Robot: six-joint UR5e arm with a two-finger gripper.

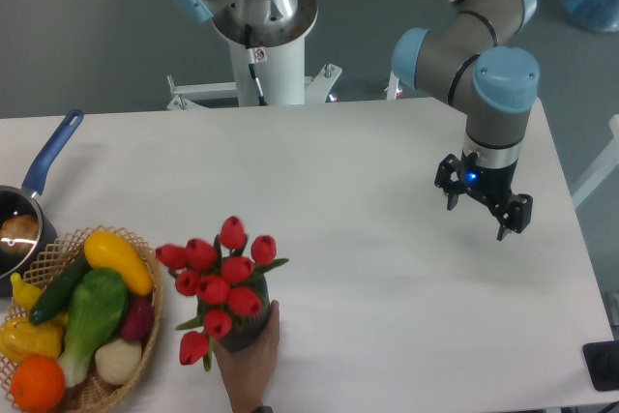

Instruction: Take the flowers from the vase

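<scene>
The white table [387, 268] fills the view under a grey floor at twelve o'clock. The gripper [478, 218] hangs with fingers apart at three o'clock; the flowers [218, 282] sit at seven

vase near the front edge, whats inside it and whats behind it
The vase holds the flowers, red tulips spilling over its rim. A person's hand grips it from the near side. The stems inside and most of its wall are hidden.

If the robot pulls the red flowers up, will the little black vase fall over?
It might. The vase looks short and small under a wide, top-heavy bunch of flowers, so a sideways tug could tip it. A person's hand at its base probably helps steady it. The gripper is far off, jaws open.
</scene>
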